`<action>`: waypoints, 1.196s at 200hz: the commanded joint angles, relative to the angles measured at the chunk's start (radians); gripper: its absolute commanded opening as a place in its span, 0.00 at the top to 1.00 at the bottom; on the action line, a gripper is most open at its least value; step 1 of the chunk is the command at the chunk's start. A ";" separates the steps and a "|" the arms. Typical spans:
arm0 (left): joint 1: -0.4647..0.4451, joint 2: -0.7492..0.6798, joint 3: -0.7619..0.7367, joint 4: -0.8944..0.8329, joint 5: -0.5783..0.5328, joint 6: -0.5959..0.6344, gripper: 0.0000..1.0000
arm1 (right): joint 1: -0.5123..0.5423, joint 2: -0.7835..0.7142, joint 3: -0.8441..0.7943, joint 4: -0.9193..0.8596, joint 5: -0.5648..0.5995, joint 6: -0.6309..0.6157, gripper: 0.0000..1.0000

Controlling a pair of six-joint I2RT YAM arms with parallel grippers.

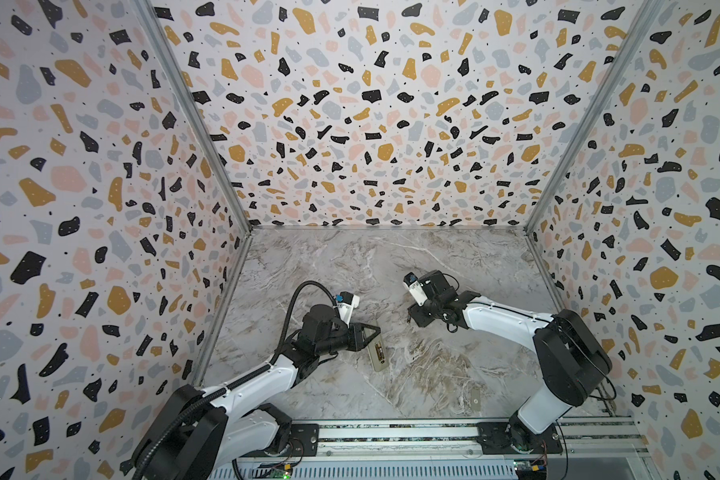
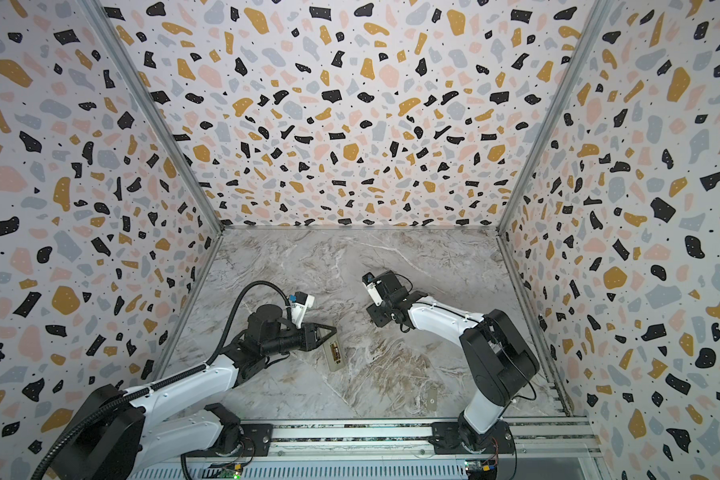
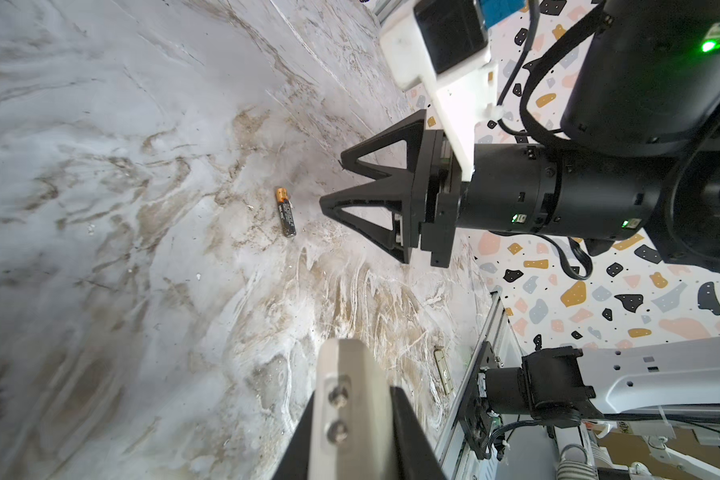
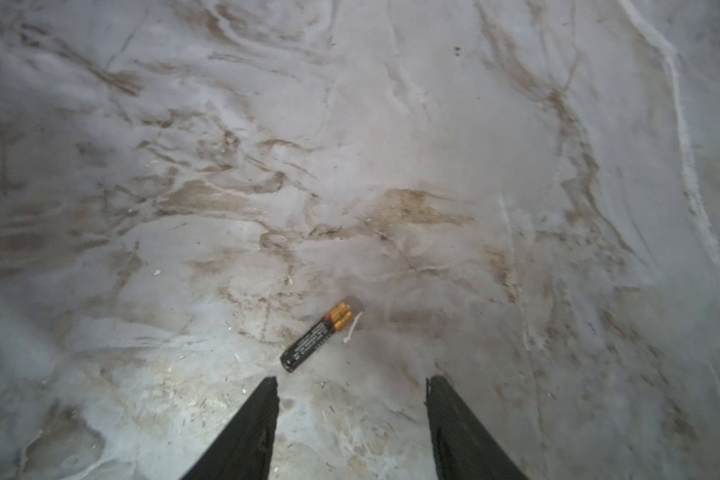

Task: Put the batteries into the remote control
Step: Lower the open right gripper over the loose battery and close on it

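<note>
One battery (image 4: 316, 336) blurred (doubled outline), remote control (image 3: 356, 374) cropped by frame

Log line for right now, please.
left gripper: shut on remote control | right gripper: open, short of batteries | batteries: one on table, one in remote control | cover piece: loose

Two high top cams, two close wrist cams.
Both top views look steeply down from high at the near edge onto the marble table (image 1: 391, 270), far off, nearly identical. Left wrist view sits close over the remote control (image 3: 350, 374), facing across the table toward the right gripper (image 3: 331, 182) and a battery (image 3: 285, 212); right wrist view looks close down on that battery (image 4: 314, 336).
</note>
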 commanded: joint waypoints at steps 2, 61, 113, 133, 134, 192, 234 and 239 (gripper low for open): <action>0.005 -0.006 -0.019 0.063 0.003 -0.001 1.00 | -0.007 -0.017 0.015 0.026 -0.083 -0.182 0.40; 0.004 -0.035 -0.027 0.064 -0.003 -0.013 1.00 | -0.028 0.139 0.151 -0.009 -0.117 -0.214 0.40; 0.004 -0.044 -0.039 0.073 -0.010 -0.019 1.00 | -0.033 0.270 0.278 -0.063 -0.141 -0.105 0.47; 0.005 -0.042 -0.041 0.075 -0.009 -0.017 1.00 | -0.033 0.291 0.291 -0.069 -0.137 -0.077 0.51; 0.005 -0.042 -0.041 0.075 -0.010 -0.016 1.00 | -0.033 0.291 0.291 -0.069 -0.138 -0.076 0.51; 0.005 -0.037 -0.040 0.073 -0.015 -0.009 1.00 | -0.039 0.293 0.259 -0.097 -0.155 -0.042 0.56; 0.005 -0.033 -0.039 0.075 -0.015 -0.009 1.00 | -0.044 0.256 0.198 -0.086 -0.155 -0.026 0.59; 0.004 -0.033 -0.039 0.076 -0.015 -0.009 1.00 | -0.045 0.252 0.192 -0.086 -0.156 -0.024 0.59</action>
